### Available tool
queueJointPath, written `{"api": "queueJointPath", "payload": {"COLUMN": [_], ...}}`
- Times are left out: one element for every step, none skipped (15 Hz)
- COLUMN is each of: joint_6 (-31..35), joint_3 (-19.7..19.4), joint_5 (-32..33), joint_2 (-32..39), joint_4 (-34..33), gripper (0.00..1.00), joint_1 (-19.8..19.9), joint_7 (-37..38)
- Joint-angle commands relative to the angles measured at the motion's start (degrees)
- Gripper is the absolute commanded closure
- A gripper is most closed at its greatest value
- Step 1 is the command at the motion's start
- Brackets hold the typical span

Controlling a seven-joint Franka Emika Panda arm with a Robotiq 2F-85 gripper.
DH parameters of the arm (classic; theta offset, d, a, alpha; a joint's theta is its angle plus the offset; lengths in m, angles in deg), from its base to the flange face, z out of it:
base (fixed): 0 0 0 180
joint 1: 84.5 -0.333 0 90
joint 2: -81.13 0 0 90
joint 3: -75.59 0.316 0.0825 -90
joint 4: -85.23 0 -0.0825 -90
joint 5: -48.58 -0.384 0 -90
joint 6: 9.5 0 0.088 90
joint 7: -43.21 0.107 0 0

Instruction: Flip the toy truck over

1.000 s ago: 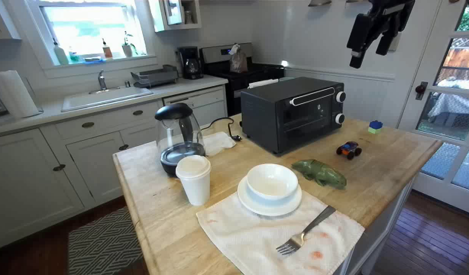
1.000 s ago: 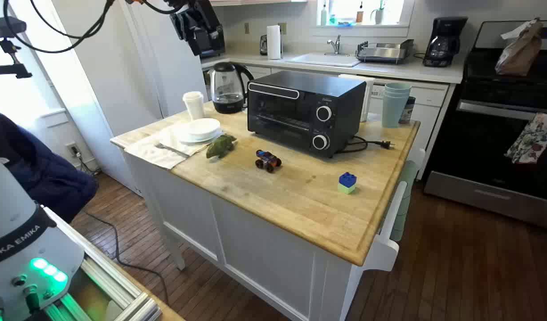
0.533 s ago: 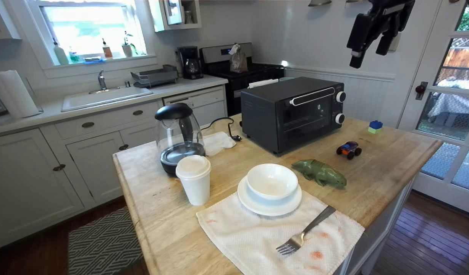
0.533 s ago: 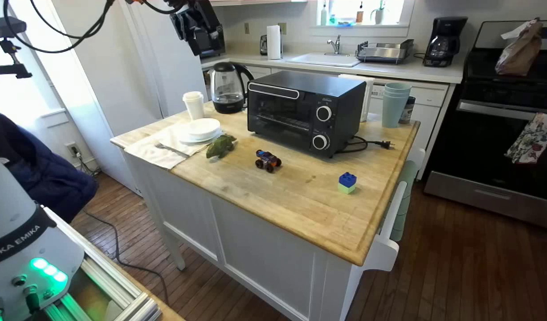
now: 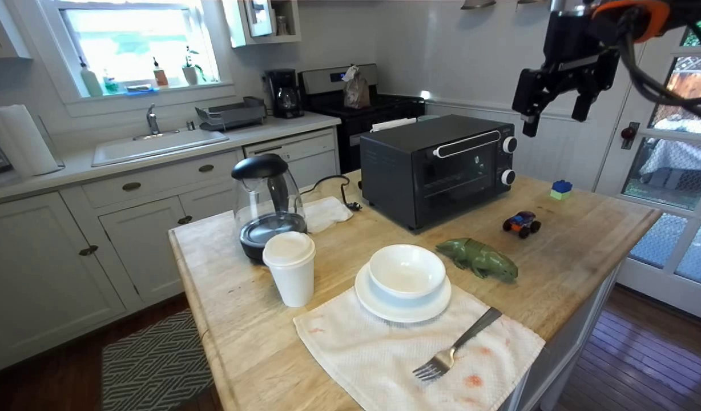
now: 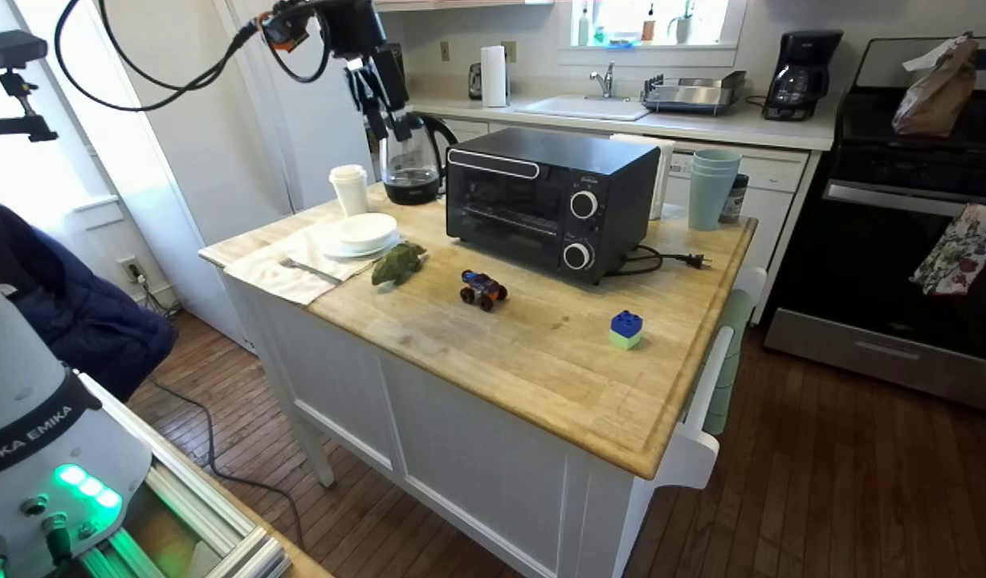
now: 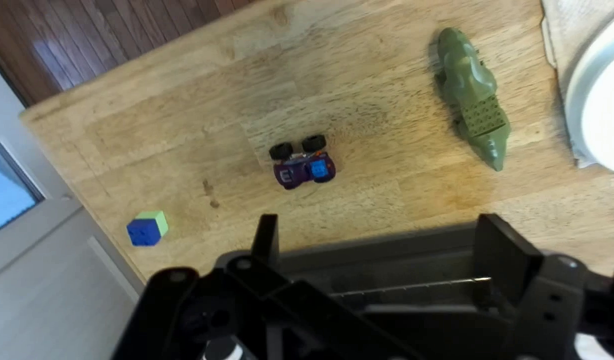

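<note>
The toy truck (image 5: 522, 224) is small and dark with red-orange and blue parts. It stands on its wheels on the wooden island top, in front of the toaster oven. It also shows in an exterior view (image 6: 483, 290) and above the gripper's fingers in the wrist view (image 7: 303, 169). My gripper (image 5: 556, 119) is open and empty, with its fingers wide apart in the wrist view (image 7: 378, 222). It hangs in the air well above the island, apart from the truck. It also shows in an exterior view (image 6: 389, 128).
The black toaster oven (image 5: 442, 171) stands behind the truck. A green animal figure (image 7: 469, 97) lies beside the truck. A blue and green block (image 6: 625, 329) stands on its other side. A white bowl (image 5: 406, 271), fork (image 5: 459, 342), white cup (image 5: 290, 268) and kettle (image 6: 413, 160) are further along.
The arm has moved the open gripper lower in both exterior views, and to the right in the view where the robot base shows. The truck and other objects have not moved.
</note>
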Motion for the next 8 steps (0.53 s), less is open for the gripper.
{"api": "queueJointPath", "payload": {"joint_6": [2.7,3.1,3.5,3.8,4.4,4.6,5.7,7.0], "joint_3": [-2.3,-3.3,-4.3,-5.3,-6.3,-7.4,-8.3,-9.3], "joint_5": [-0.4,-0.9,-1.6,-2.2,-3.3,-4.7,-6.0,-7.7], "joint_2": [6.8,8.3,9.9,11.1,12.3,13.4,14.4,15.5], "joint_4": [-1.1,-1.2,-1.4,-1.7,-1.6,-1.9,-1.8,-1.8], "gripper": [0.00,0.00,0.00,0.00,0.00,0.00,0.00,0.00], "joint_1": [1.2,1.2,1.2,1.3,1.2,1.1,1.2,1.2], "joint_7": [8.6,10.5,12.1,13.8,15.1,16.1,17.1,17.9]}}
